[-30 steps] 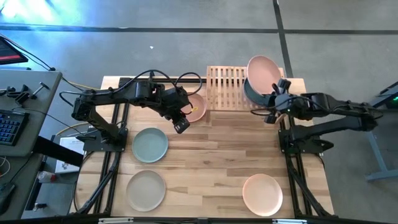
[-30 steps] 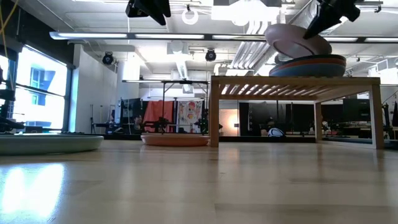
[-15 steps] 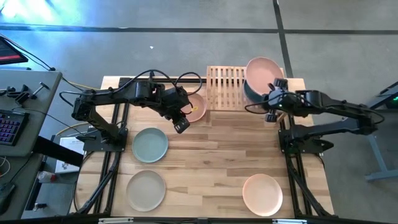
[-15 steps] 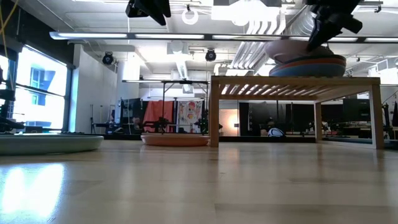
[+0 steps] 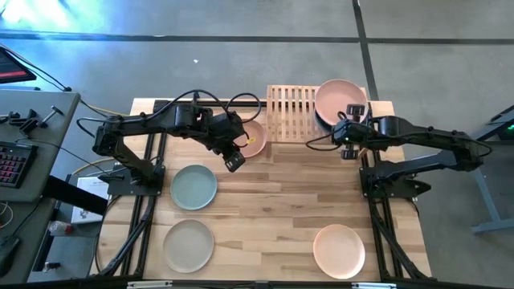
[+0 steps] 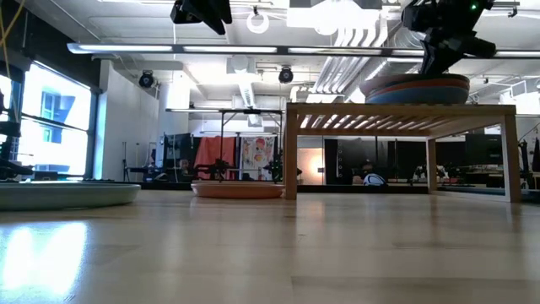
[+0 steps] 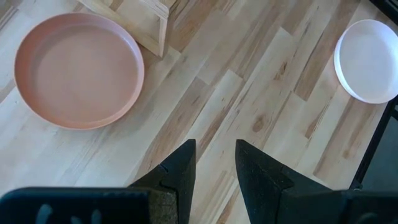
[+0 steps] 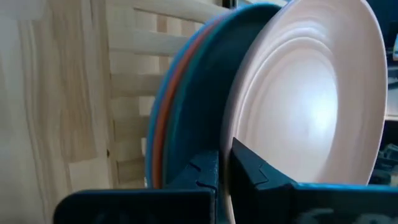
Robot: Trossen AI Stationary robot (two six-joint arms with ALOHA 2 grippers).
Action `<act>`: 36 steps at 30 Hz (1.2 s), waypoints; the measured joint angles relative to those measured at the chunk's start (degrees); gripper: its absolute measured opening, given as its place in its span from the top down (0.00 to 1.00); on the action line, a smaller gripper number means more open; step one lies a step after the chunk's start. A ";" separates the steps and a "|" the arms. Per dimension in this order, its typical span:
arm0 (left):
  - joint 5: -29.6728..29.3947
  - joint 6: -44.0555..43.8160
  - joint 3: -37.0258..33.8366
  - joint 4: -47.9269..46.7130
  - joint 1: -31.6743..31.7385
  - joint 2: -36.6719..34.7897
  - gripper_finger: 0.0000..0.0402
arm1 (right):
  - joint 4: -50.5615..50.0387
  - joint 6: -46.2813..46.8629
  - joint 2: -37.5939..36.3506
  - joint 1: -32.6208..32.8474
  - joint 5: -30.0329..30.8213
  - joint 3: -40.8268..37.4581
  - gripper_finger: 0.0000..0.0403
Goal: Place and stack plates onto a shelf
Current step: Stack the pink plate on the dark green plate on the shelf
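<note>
On the shelf (image 5: 291, 112), the right gripper (image 5: 347, 138) pinches the pink plate (image 5: 340, 99) at its near rim, atop the stack. The left gripper (image 5: 234, 161), fingers spread and empty, hovers beside the peach plate (image 5: 255, 140).

Overhead looking straight down, table-level looking across, wrist cameras close, all sharing shelf (image 5: 291, 112)

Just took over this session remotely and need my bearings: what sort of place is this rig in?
Probably a robotics lab or workshop: exposed ceiling ducts, a bare concrete floor around the table, and a side bench with a keyboard.
</note>
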 joint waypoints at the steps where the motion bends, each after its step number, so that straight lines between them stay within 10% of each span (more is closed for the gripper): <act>1: 0.00 0.00 0.00 0.00 0.00 0.00 0.75 | -0.88 0.81 0.04 0.00 0.66 0.60 1.00; 36: -1.88 0.00 0.00 0.07 0.02 0.00 0.75 | -5.92 10.43 3.18 0.00 -6.66 5.01 0.97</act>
